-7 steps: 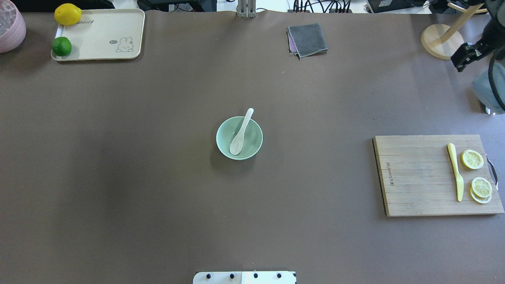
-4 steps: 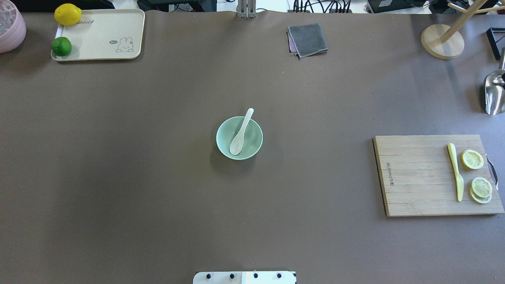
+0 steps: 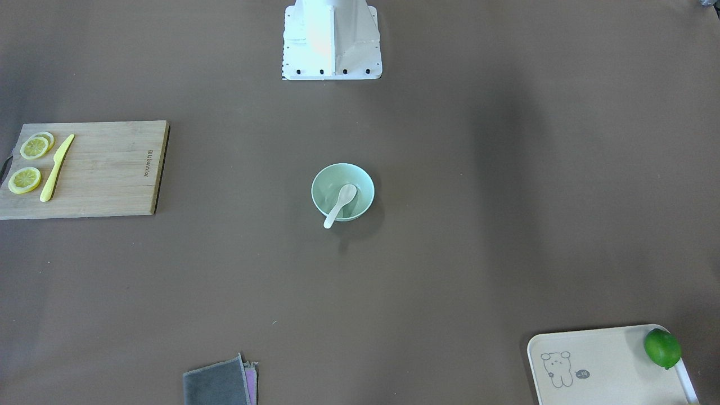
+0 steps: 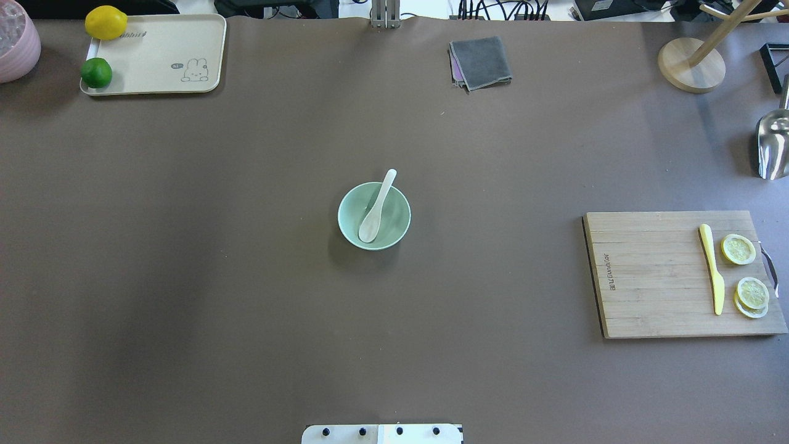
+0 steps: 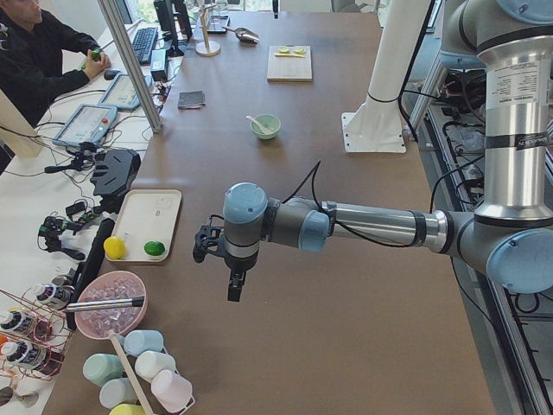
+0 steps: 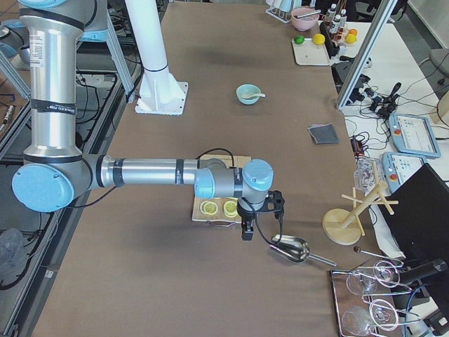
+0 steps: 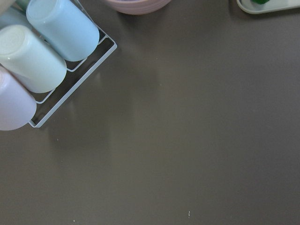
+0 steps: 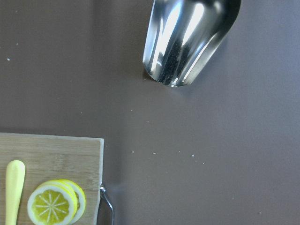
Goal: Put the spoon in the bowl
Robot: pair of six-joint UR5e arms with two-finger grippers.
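Observation:
The pale mint-green bowl (image 4: pixel 396 217) stands at the middle of the table, also in the front view (image 3: pixel 325 184). The white spoon (image 4: pixel 375 209) lies in it, scoop down inside and handle resting over the far rim (image 3: pixel 339 205). Neither gripper shows in the overhead or front view. My left gripper (image 5: pixel 232 290) hangs over the table's left end near the tray. My right gripper (image 6: pixel 245 232) hangs over the right end beside the cutting board. Both are far from the bowl, and I cannot tell whether they are open or shut.
A wooden cutting board (image 4: pixel 647 277) with a yellow knife (image 4: pixel 711 268) and lemon slices (image 4: pixel 738 249) lies at the right. A metal scoop (image 4: pixel 773 145), wooden stand (image 4: pixel 690 65), grey cloth (image 4: pixel 481 61), tray (image 4: pixel 160 55) with lemon and lime, and a cup rack (image 7: pixel 70 89) ring the edges.
The right arm's dark gripper, seen at the overhead view's top right edge a second ago, has left that view, uncovering the metal scoop. Spoon and bowl have not moved.

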